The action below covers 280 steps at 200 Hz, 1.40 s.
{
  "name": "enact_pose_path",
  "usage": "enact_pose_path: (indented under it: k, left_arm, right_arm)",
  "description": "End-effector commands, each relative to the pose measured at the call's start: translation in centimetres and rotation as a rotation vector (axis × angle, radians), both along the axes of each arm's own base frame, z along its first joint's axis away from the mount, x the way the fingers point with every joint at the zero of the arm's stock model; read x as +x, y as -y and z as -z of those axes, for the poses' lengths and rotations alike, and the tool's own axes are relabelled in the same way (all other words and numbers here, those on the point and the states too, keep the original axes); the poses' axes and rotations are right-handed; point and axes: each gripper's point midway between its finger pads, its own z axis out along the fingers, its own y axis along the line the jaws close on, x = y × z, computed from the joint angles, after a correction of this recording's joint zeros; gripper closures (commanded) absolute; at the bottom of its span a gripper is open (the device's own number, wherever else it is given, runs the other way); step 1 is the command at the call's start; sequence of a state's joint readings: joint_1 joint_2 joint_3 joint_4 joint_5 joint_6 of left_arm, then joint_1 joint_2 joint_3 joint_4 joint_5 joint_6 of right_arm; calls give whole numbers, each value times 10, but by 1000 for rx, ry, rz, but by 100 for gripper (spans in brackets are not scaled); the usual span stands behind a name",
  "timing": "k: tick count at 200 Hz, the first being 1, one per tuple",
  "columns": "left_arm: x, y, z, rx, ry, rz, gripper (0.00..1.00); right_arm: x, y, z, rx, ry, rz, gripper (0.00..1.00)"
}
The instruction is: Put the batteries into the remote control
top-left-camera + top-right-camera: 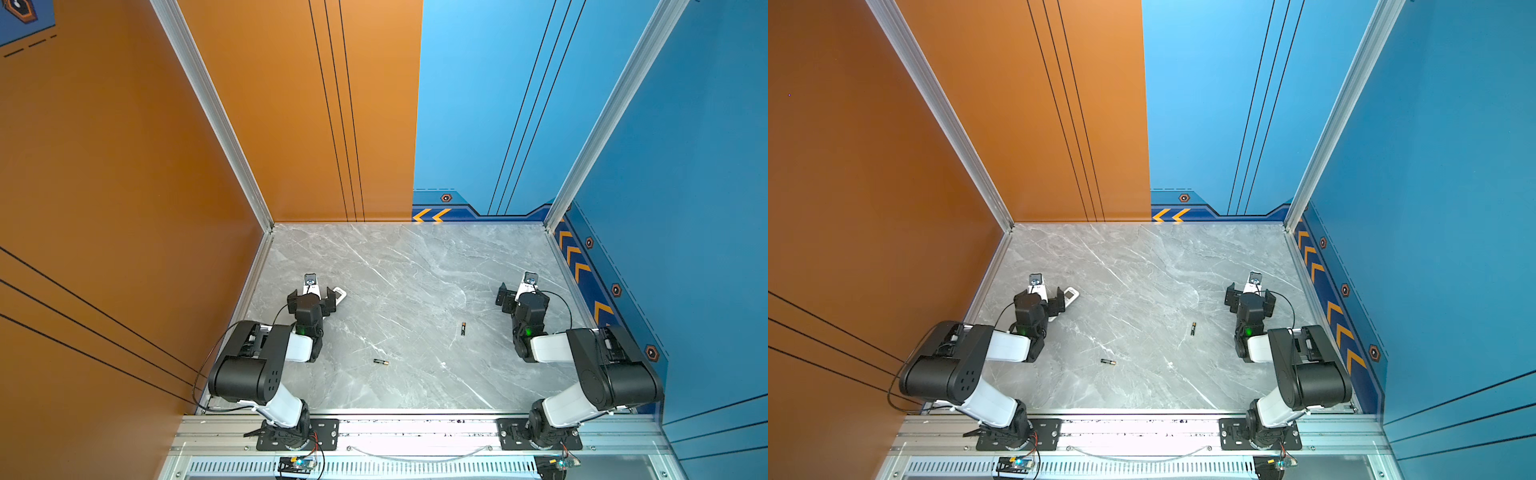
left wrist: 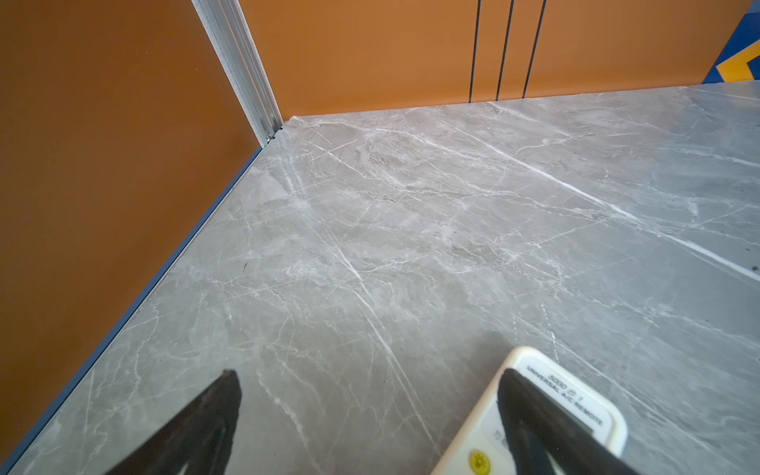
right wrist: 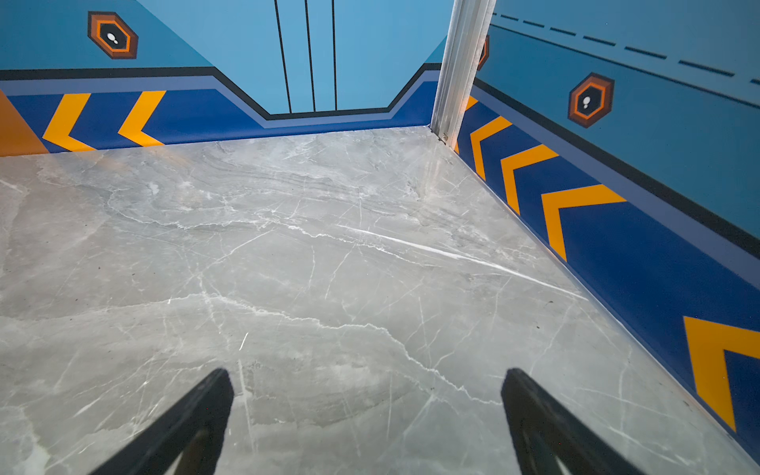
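Grey marble tabletop (image 1: 415, 266); white remote control (image 1: 340, 294) flat at left-rear, partly hidden under left gripper (image 1: 311, 299) in both top views; in left wrist view screen end beneath one finger (image 2: 534, 411), contact unclear; jaws wide apart, nothing held; right gripper (image 1: 523, 297) also wide apart, empty, over bare marble on right side; front battery (image 1: 381, 362) lying crosswise nr front-centre; right battery (image 1: 463, 328) lying front-to-back, right of centre; both loose, well apart, away from remote & grippers.

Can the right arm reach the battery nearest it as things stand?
Probably yes: the right gripper is open and empty, and that battery lies alone on the table, nothing between them.
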<state>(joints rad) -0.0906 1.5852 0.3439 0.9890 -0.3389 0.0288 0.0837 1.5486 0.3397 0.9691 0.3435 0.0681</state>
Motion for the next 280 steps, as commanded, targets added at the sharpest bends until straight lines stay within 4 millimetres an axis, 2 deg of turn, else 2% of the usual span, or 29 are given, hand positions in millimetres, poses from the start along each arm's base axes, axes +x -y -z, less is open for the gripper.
enact_pose_path:
  k: [1,174,202,222,263,280]
  left_arm:
    - [4,1,-9,-18,25,6,2]
    - [6,1,-8,-33,19,18,2]
    - [6,3,-8,-32,17,34,2]
    - [6,9,-12,-22,12,62,2]
    - [0,6,-28,-8,5,30,2]
    - [-2,8,-31,-12,-36,34,2]
  right_arm:
    - [2,2,-1,9,0,4,0]
    - [3,3,-1,17,0,2,0]
    - [-3,13,-5,20,16,69,0]
    - [-7,10,-9,7,48,63,0]
    - [-9,-6,-13,-45,51,7,0]
    - [-13,-6,-24,-80,58,38,0]
